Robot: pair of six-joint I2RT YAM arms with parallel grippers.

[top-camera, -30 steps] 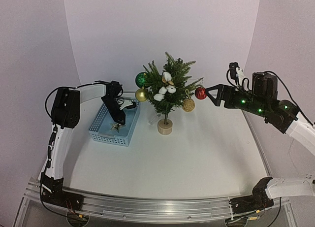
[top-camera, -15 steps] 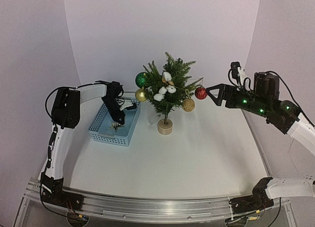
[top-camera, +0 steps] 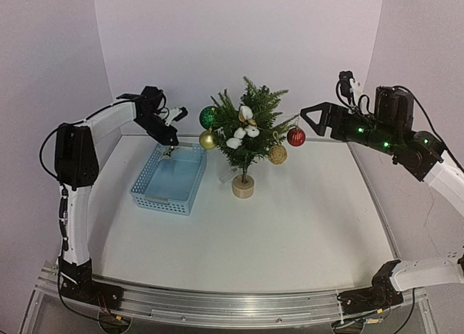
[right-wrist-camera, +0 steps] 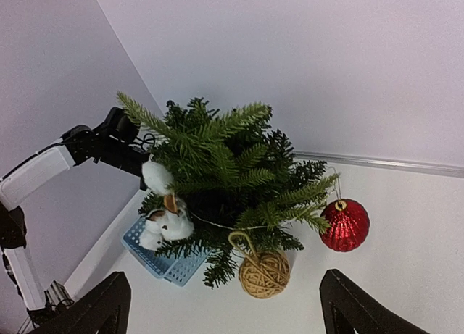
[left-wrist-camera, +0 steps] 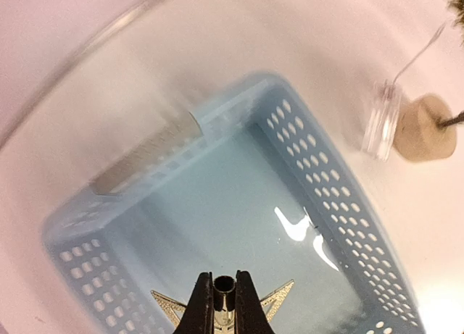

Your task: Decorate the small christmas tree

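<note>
The small christmas tree point(top-camera: 248, 124) stands mid-table on its pale wooden disc base point(top-camera: 243, 188). It carries a green bauble point(top-camera: 208, 117), a gold bauble point(top-camera: 208, 139), white cotton bolls point(top-camera: 243, 132), a twine ball point(top-camera: 278, 154) and a red bauble point(top-camera: 295, 137). My left gripper point(top-camera: 168, 141) hangs over the blue basket point(top-camera: 161, 201), shut on the socket of a gold star point(left-wrist-camera: 280, 298). The left wrist view shows its jaws point(left-wrist-camera: 224, 299) pinching that tube. My right gripper point(top-camera: 312, 121) is open, just right of the red bauble point(right-wrist-camera: 345, 224), facing the tree point(right-wrist-camera: 217, 167).
The perforated blue basket point(left-wrist-camera: 319, 160) sits left of the tree, its floor bare below the star. The tree's base point(left-wrist-camera: 426, 128) lies just past the basket's right wall. Pale walls close in behind and at both sides.
My left gripper closed on the gold star in the basket and lifted it up and towards the back. My right gripper rose slightly and stayed open.
</note>
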